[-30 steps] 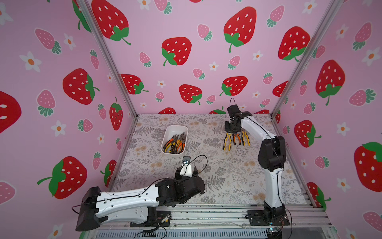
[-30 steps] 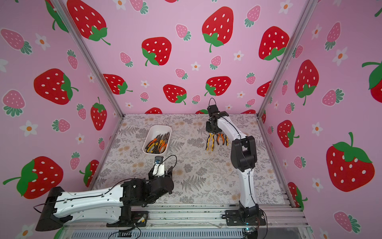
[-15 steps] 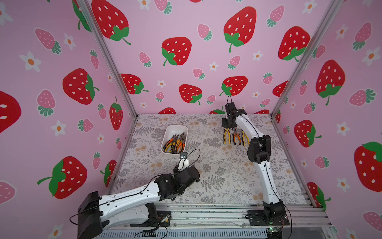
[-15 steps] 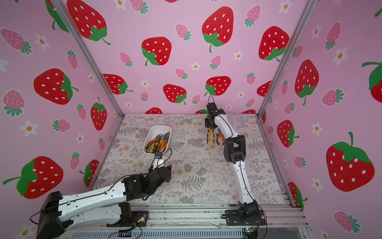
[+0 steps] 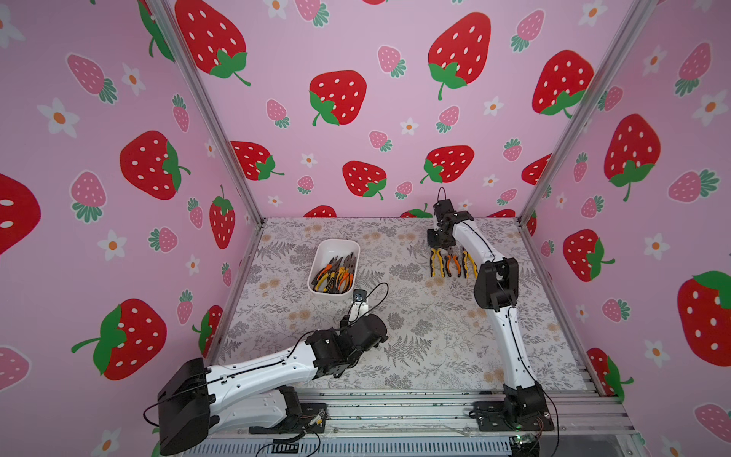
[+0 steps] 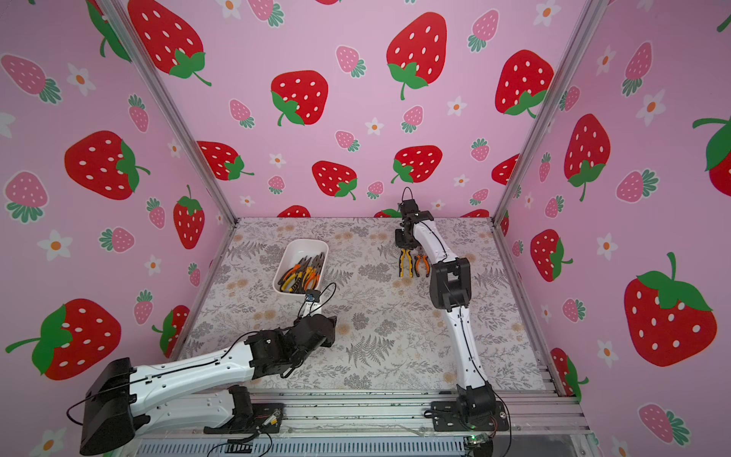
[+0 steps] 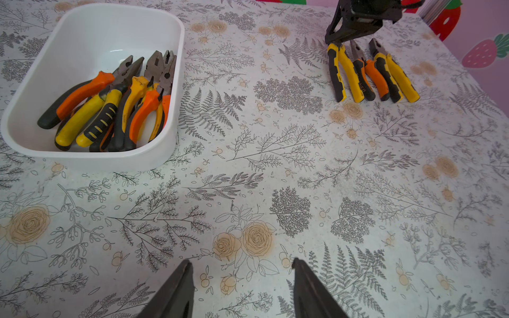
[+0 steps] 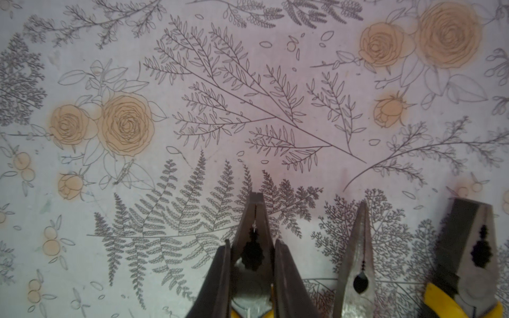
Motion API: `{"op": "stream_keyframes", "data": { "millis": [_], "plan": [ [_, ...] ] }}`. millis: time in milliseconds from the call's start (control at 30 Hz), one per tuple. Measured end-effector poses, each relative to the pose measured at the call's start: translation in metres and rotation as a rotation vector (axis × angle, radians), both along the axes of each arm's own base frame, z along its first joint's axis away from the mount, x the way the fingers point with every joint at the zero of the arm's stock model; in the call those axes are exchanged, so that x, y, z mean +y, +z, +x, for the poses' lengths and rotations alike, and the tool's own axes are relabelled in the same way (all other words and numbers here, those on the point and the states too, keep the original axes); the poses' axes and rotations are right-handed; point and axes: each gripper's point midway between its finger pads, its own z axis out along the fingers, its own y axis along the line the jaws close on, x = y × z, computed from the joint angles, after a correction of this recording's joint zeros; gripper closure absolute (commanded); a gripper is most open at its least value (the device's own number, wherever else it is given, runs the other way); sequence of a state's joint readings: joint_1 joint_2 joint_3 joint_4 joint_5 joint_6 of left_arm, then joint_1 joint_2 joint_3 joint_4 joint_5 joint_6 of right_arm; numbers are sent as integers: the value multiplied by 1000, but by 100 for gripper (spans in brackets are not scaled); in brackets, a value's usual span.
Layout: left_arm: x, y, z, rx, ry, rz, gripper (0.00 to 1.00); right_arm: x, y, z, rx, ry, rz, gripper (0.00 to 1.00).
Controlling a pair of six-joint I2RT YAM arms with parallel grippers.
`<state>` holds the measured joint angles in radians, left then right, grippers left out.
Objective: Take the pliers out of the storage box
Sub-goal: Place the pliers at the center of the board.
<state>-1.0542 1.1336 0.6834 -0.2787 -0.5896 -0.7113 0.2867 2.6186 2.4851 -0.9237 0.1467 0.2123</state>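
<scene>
Left wrist view: storage box (image 7: 91, 161) on the desk (image 7: 248, 165) holds a heap of pliers (image 7: 110, 107). Left jaws are spread over bare desk beside the box. Well right of the box, three further pliers (image 7: 385, 77) sit side by side. Right jaws pinch the head of the yellow-handled pair (image 7: 341, 74) nearest the box.

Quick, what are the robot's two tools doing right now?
Left tool: open, holding nothing.
Right tool: closed on yellow-handled pliers.
</scene>
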Motion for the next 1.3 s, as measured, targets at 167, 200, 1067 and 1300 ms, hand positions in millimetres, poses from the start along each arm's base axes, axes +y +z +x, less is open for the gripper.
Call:
{"op": "stream_keyframes", "data": {
  "millis": [167,200,1067,1300],
  "plan": [
    [-3,-4,1,8,-4,3,42,-3,-7,-3,20,-3,-2,100],
    [-3,-5,1,8,-4,4,42,-4,-9,-4,23,-4,-2,100],
    [-4,-3,1,4,-4,-5,42,0,-17,-6,33,-19,29,93],
    [-3,-2,1,1,-3,-10,42,3,-17,-6,34,-20,33,63]
  ]
}}
